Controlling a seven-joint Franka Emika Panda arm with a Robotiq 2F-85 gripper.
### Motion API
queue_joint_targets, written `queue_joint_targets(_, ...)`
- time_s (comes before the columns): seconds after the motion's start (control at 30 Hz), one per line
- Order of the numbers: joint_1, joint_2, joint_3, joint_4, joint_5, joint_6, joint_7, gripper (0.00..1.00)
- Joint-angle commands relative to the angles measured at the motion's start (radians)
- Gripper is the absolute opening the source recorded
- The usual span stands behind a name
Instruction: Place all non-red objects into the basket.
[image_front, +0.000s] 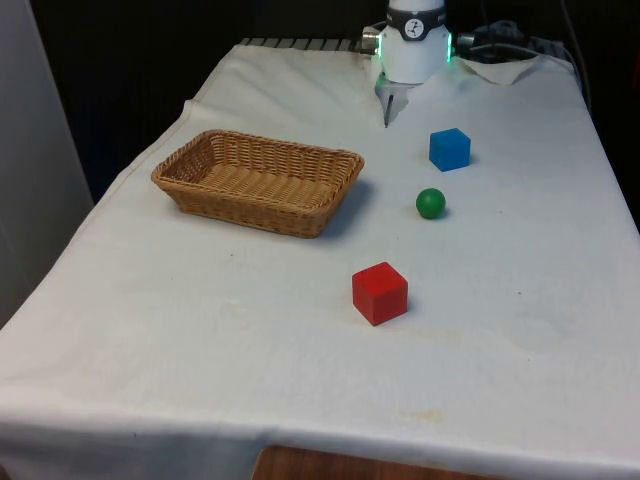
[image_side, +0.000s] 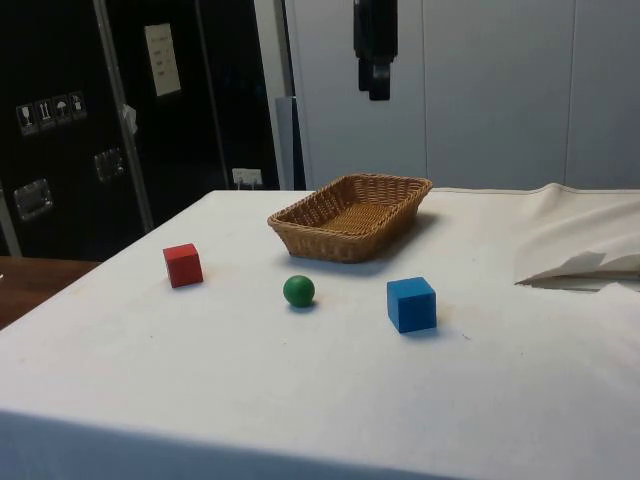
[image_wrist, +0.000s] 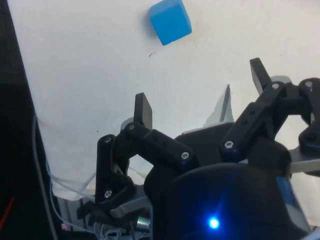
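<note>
Nothing loaded yet; blue cube nearest the raised, spread gripper.

On the white cloth (image_front: 520, 330), left to right in the front view: wicker basket (image_front: 258, 182) at about 10 o'clock from the table's middle, holding nothing; red cube (image_front: 379, 293) near 6 o'clock, to be left alone; green ball (image_front: 430, 203) around 2 o'clock; blue cube (image_front: 449, 149) just past it toward 1 o'clock, apart from the ball. Seen from the wrist: gripper (image_wrist: 202, 102) high above the cloth, fingers (image_wrist: 143, 110) spread wide and pinching nothing, blue cube (image_wrist: 170, 21) ahead of the tips and off to one side, not between them. Judged next: forward and down onto the blue cube, either face pair serving equally, then across toward 9 o'clock to the basket.
</note>
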Motion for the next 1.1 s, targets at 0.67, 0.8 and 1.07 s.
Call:
queue_joint_targets(0.67, 0.008, 0.061, 0.013, -0.112, 0.003, 0.147, -0.053, 1.0)
queue_joint_targets(0.8, 0.009, 0.076, 0.015, -0.122, 0.004, 0.168, -0.055, 1.0)
queue_joint_targets(1.07, 0.014, 0.103, 0.013, -0.142, 0.02, 0.204, -0.065, 1.0)
